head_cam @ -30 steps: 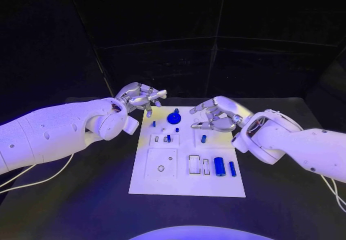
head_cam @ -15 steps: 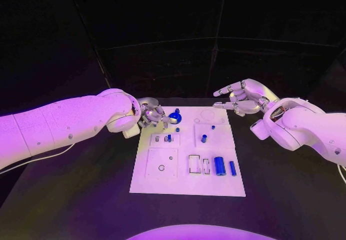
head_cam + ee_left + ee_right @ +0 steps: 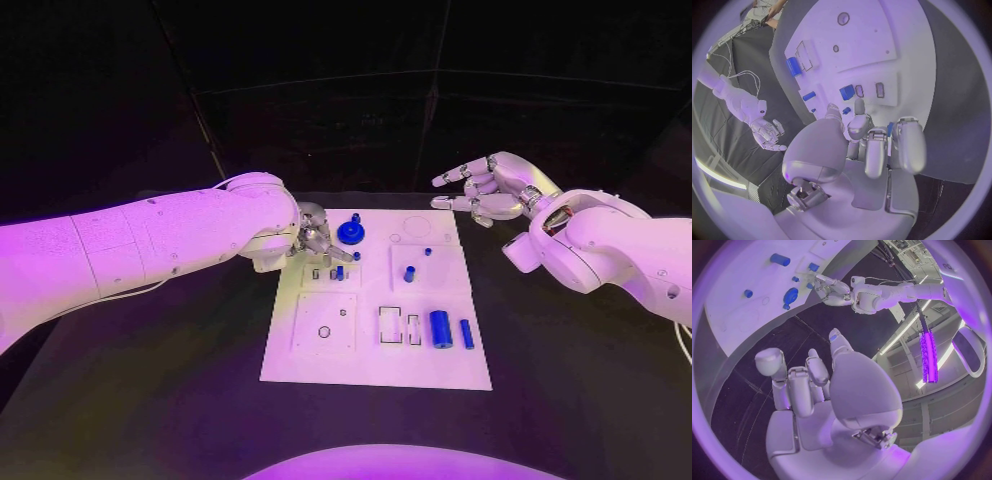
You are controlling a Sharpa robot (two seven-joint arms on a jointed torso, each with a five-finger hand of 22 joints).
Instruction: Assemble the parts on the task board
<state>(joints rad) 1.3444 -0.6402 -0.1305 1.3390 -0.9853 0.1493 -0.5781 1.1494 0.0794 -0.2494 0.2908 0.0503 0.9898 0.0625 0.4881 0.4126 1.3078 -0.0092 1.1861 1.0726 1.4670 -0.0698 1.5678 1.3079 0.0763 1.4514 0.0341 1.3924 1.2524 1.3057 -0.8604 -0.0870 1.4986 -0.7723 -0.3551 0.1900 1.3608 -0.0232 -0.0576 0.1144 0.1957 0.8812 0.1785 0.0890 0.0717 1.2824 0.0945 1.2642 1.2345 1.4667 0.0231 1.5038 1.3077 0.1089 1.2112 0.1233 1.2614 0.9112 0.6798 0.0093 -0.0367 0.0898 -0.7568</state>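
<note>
The white task board (image 3: 375,355) lies in the middle of the table. On it are a round blue knob (image 3: 349,235), small blue pegs (image 3: 408,273) and two blue cylinders (image 3: 440,328) near the right edge. My left hand (image 3: 315,240) is low over the board's far-left corner, fingers curled in. In the left wrist view a sliver of a blue part (image 3: 890,129) shows between its fingers (image 3: 907,145); I cannot tell whether it is held. My right hand (image 3: 483,190) hangs beyond the board's far-right corner, fingers spread and holding nothing.
The board has empty rectangular slots (image 3: 388,325) and a square panel with a small hole (image 3: 323,331). Black table surface (image 3: 159,380) surrounds the board. The right wrist view shows the left hand (image 3: 834,291) beside the blue knob (image 3: 790,295).
My right hand has drawn back to the far right. My left hand has come down over the board's far-left corner.
</note>
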